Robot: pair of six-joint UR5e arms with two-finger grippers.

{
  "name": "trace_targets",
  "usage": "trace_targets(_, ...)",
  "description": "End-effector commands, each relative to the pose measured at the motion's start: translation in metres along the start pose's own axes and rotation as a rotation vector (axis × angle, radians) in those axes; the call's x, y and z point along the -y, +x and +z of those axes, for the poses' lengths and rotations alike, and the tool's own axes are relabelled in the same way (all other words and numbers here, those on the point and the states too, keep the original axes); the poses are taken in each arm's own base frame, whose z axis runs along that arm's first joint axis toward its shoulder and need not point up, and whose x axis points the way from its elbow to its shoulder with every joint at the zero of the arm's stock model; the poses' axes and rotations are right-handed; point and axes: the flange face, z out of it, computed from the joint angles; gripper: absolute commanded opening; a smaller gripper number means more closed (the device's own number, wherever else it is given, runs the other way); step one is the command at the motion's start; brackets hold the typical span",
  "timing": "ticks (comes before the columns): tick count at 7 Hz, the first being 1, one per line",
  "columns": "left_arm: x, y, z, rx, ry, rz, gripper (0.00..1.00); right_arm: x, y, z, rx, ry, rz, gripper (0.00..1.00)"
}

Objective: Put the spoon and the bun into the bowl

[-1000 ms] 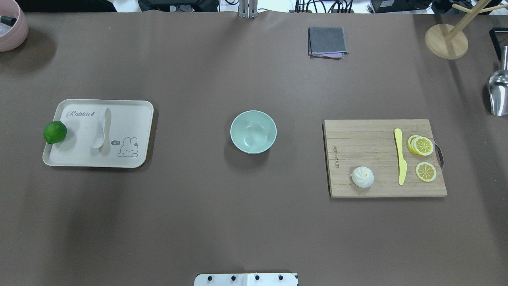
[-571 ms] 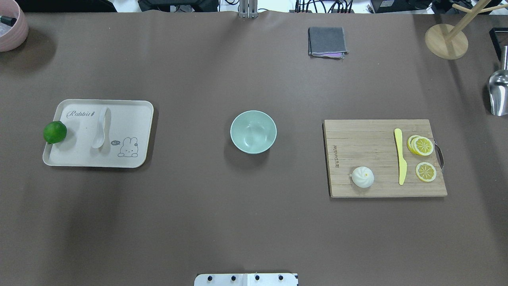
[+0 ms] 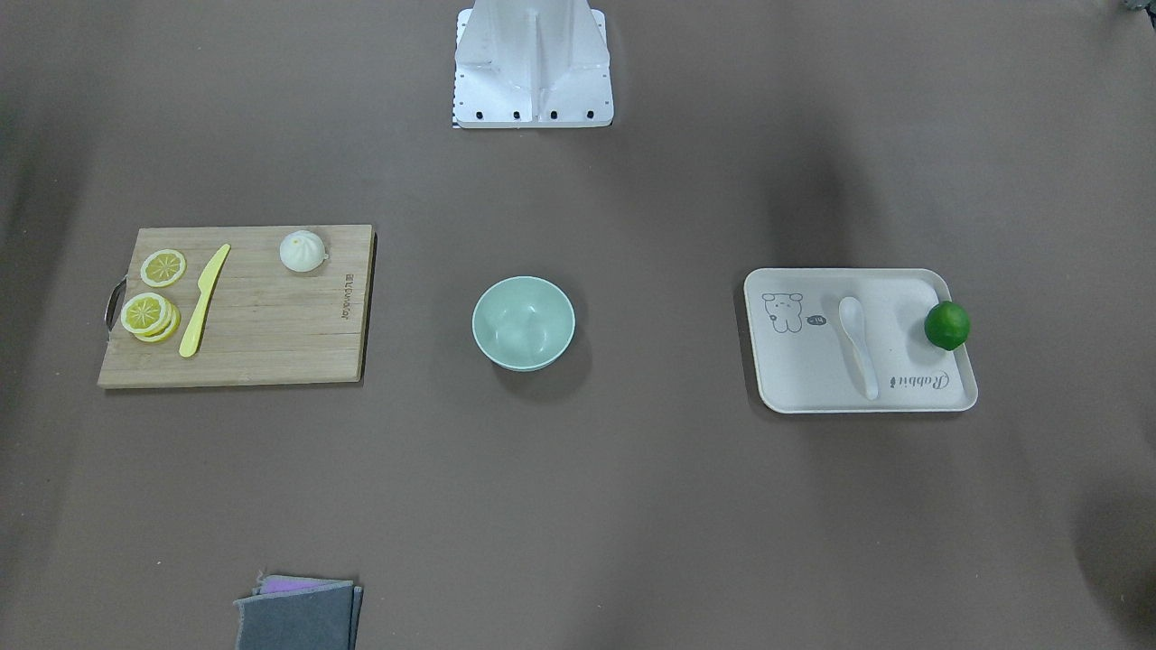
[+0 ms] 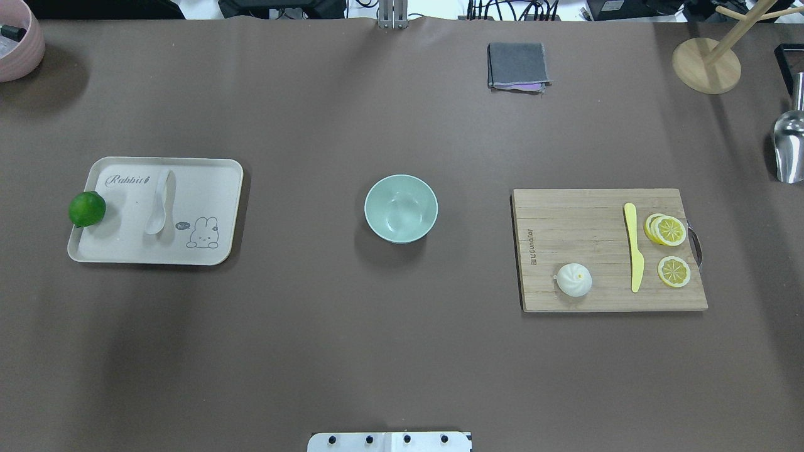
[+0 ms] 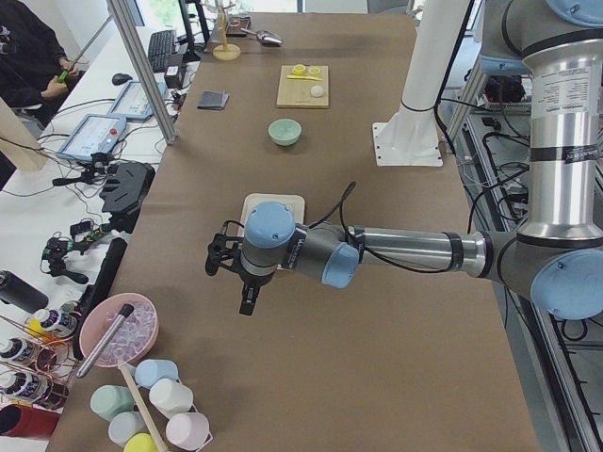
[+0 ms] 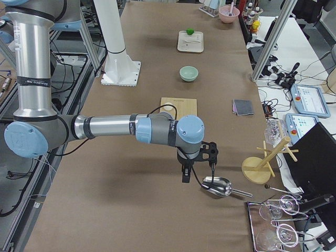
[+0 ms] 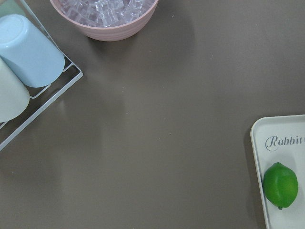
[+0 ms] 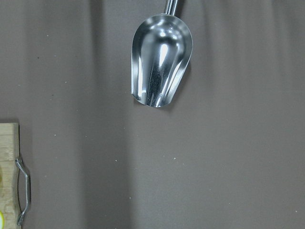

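Note:
The white spoon (image 4: 159,207) lies on the beige tray (image 4: 207,188) at the left, scoop toward the robot. The white pleated bun (image 4: 574,279) sits on the wooden cutting board (image 4: 578,220) at the right. The mint-green bowl (image 4: 401,208) stands empty mid-table between them. Neither gripper shows in the overhead or front views. The left gripper (image 5: 249,299) hangs over the table beyond the tray's outer end. The right gripper (image 6: 185,176) hangs beyond the board, beside a metal scoop (image 6: 217,186). I cannot tell whether either is open or shut.
A green lime (image 4: 86,208) rests on the tray's left rim. A yellow knife (image 4: 634,246) and lemon slices (image 4: 667,230) lie on the board. A folded grey cloth (image 4: 517,65), a wooden mug tree (image 4: 706,64) and a pink bowl of ice (image 7: 105,16) stand farther out.

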Motion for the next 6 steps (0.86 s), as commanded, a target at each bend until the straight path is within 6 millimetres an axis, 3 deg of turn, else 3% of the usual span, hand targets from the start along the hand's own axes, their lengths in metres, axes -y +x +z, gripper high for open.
trace_targets(1,0.002,0.001,0.001,0.0,0.001,0.003,0.98,-0.001,-0.001,0.0,0.004,0.0,-0.006,1.0)
trace_targets(6,0.015,0.016,0.002,-0.006,0.005,0.034,0.98,-0.007,-0.008,-0.007,0.009,0.015,-0.015,1.0)
